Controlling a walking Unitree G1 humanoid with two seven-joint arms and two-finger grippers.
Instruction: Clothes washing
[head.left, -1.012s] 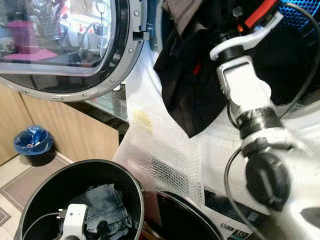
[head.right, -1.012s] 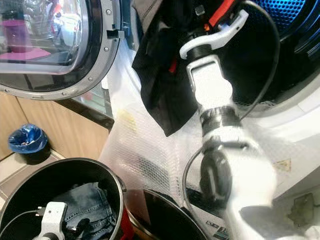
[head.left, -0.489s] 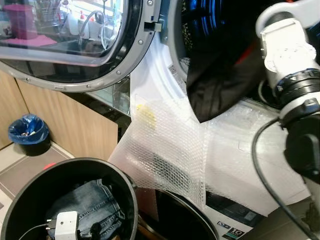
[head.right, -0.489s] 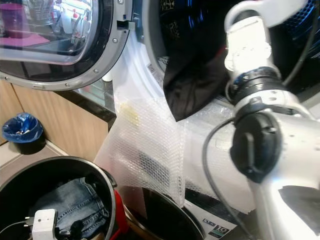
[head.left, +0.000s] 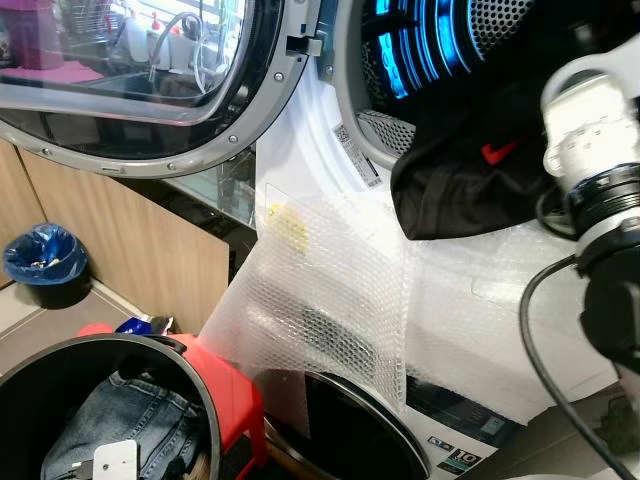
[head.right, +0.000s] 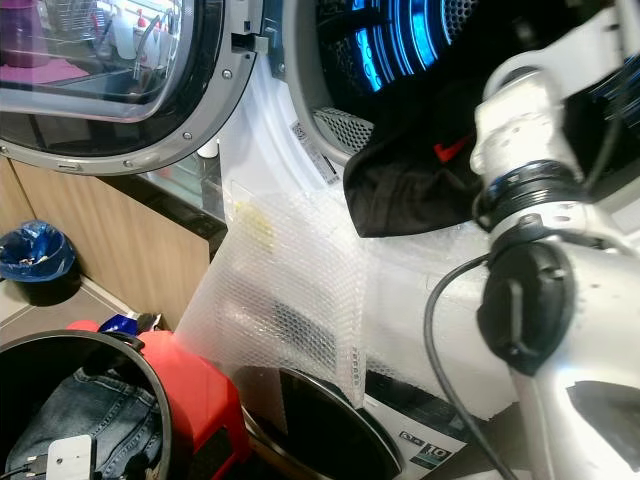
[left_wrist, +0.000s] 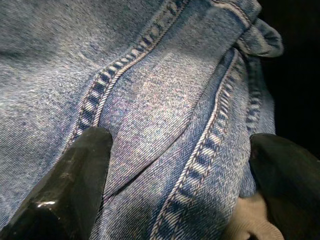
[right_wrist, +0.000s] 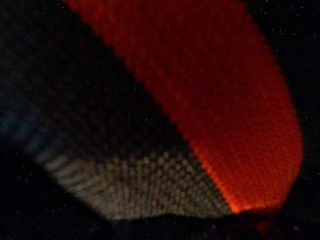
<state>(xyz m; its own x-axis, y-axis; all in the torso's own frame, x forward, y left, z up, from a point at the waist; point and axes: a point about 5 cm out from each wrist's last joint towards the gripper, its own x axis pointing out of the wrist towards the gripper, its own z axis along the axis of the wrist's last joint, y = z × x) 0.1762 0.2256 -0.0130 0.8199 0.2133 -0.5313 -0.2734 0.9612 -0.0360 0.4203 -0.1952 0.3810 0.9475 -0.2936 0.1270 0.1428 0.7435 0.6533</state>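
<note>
A black garment (head.left: 470, 185) with a small red logo lies draped over the lower lip of the blue-lit washer drum (head.left: 430, 50). My right arm (head.left: 590, 150) reaches past it into the drum; its wrist view has blurred red and grey mesh cloth (right_wrist: 210, 100) very close. Blue jeans (head.left: 120, 420) lie in the black basket (head.left: 150, 345) at the lower left. My left gripper (left_wrist: 180, 190) is down in that basket, open, its fingertips (left_wrist: 75, 185) spread wide and resting on the denim (left_wrist: 165, 100).
The round washer door (head.left: 150, 90) stands open to the left. Bubble wrap (head.left: 340, 290) hangs down the machine's front over a lower round door (head.left: 340, 420). A red stool (head.left: 225, 390) sits beside the basket. A blue-lined bin (head.left: 45, 262) stands by the wooden cabinet (head.left: 130, 250).
The black garment went from hanging in front of the opening to lying on the drum's lip, as my right arm pushed deeper in. The basket shifted, bringing more of the red stool into view.
</note>
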